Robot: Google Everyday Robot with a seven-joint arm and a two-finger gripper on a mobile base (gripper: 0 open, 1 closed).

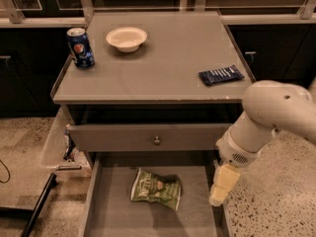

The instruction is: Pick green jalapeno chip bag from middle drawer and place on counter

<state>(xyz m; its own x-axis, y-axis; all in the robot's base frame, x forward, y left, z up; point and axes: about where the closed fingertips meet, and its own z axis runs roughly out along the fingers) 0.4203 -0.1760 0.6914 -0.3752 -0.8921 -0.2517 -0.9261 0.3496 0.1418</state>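
The green jalapeno chip bag [155,187] lies flat on the grey floor of the open middle drawer [116,216], near its centre. My gripper [221,186] hangs from the white arm [269,113] at the drawer's right wall, level with the bag and a hand's width to its right, not touching it. The counter [168,65] is the grey cabinet top above.
On the counter stand a blue soda can [80,47] at the left, a white bowl [127,38] to the right of it and a dark blue snack wrapper [220,75] at the right edge. The upper drawer front with a small knob [157,140] overhangs the back of the middle drawer.
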